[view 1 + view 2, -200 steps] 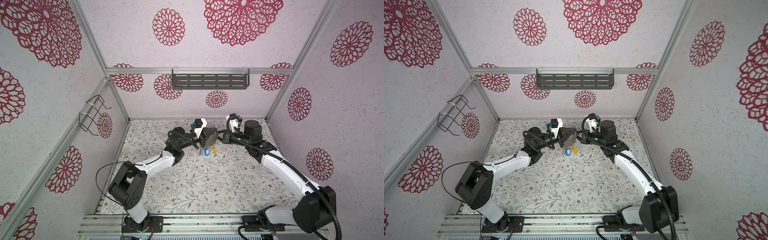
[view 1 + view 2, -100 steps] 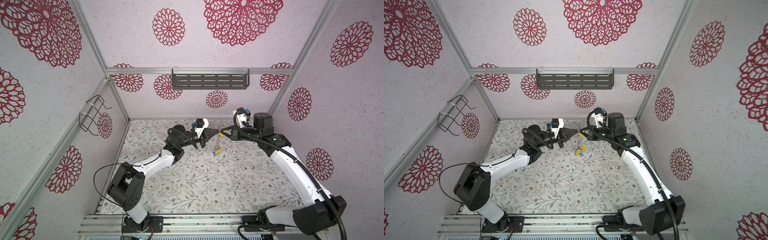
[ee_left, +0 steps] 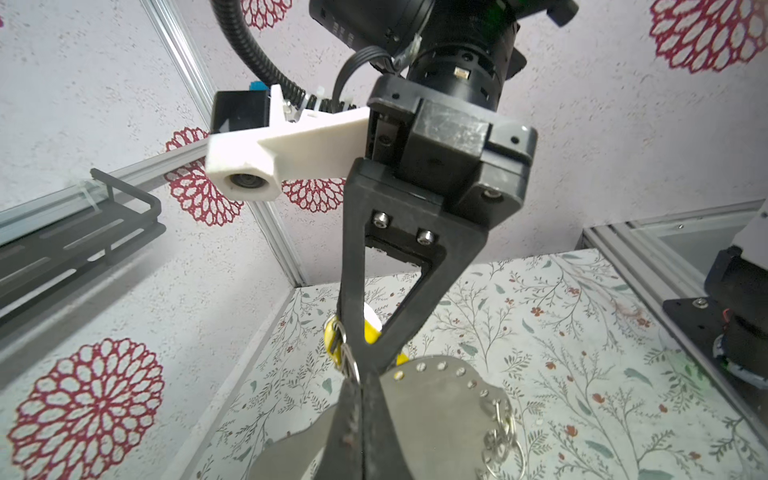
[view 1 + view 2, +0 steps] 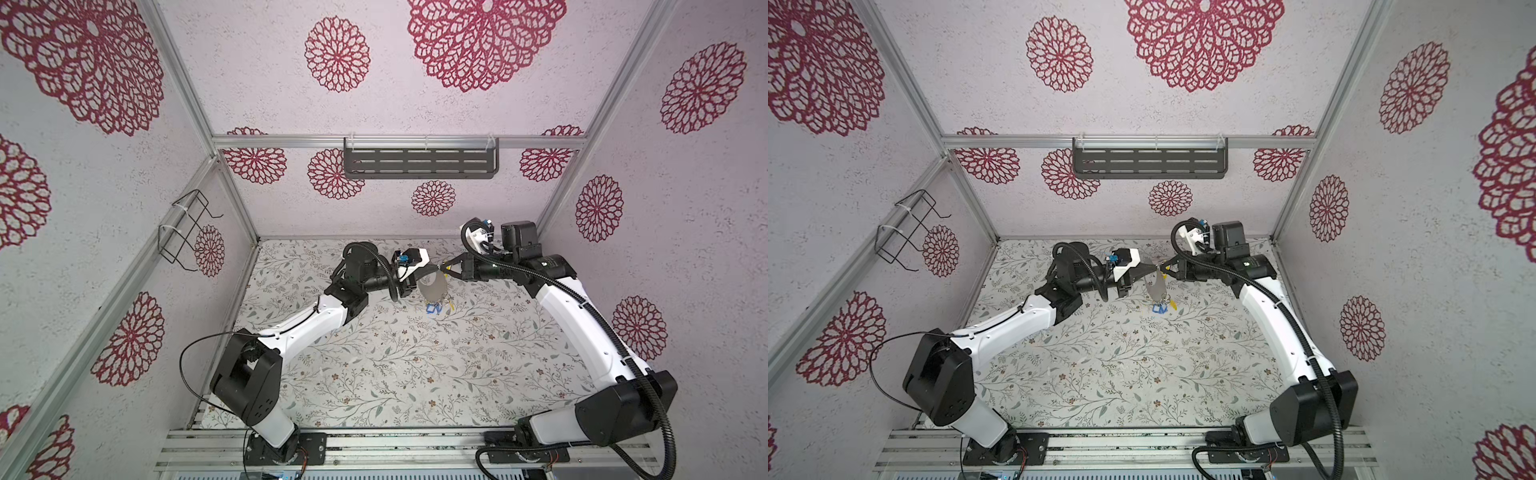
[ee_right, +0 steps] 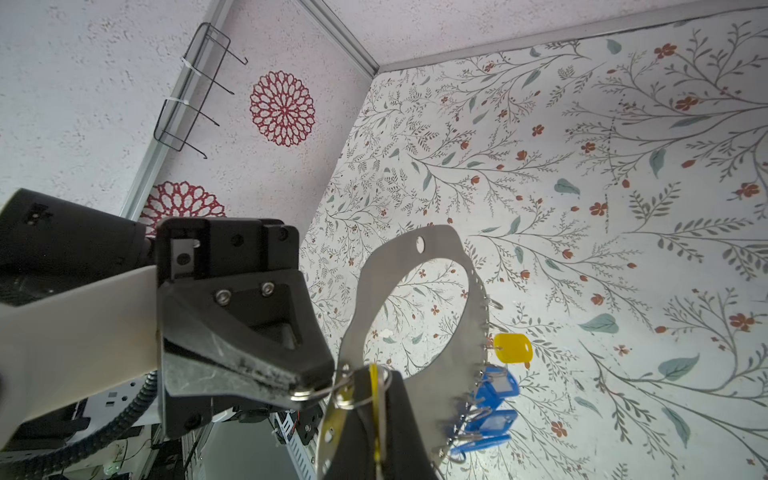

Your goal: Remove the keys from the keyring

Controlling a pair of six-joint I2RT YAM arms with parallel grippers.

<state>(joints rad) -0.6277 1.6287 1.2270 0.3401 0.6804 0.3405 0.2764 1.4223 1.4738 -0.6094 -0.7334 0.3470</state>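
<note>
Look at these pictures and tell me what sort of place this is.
Probably a robot test booth: a left arm and right arm bolted to a base rail, metal frame around wallpapered walls, flowered tabletop.

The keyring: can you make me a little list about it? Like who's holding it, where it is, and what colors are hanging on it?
keyring: grey horseshoe plate, up in the air above the table
left gripper: shut on the keyring's rim
right gripper: shut on a yellow tag right beside the left gripper
hanging: blue tags and a second yellow tag, on the plate's lower edge
held tag off the keyring: cannot tell
</note>
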